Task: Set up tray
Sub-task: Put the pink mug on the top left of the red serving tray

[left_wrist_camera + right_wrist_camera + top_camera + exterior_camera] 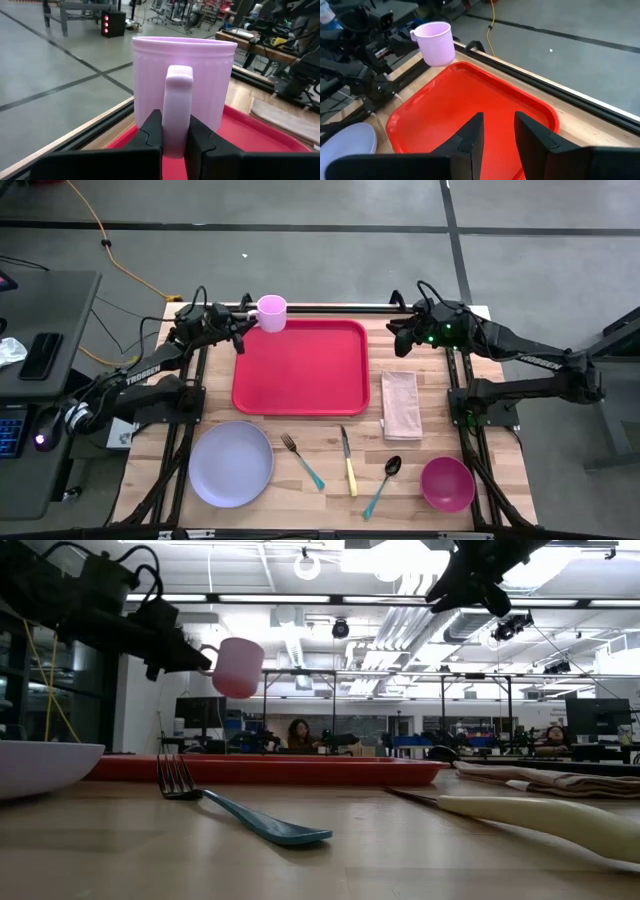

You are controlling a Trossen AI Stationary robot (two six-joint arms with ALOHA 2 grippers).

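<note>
My left gripper (243,319) is clamped on the handle of a pink mug (271,313), fingers pinching the handle from both sides. In the low view the mug hangs in the air, above desk level. From overhead it sits over the red tray (301,367) at the tray's far-left corner, approx 11 o'clock from tray centre, partly over the rim.

The tray lies flat on the wooden desk (460,430), mid-desk toward the far edge, nothing resting inside it.

My right gripper (398,332) hovers at the tray's far-right corner, approx 2 o'clock from tray centre, fingers apart, holding nothing; the tray spreads out just ahead of it in the right wrist view.

Other items, rel. to tray:
- folded napkin (401,404), just beside the right edge, 3–4 o'clock
- lavender plate (231,463), 7 o'clock
- fork (301,460), knife (348,461), spoon (383,484) w/ coloured handles, along 6 o'clock
- magenta bowl (447,483), 5 o'clock
</note>
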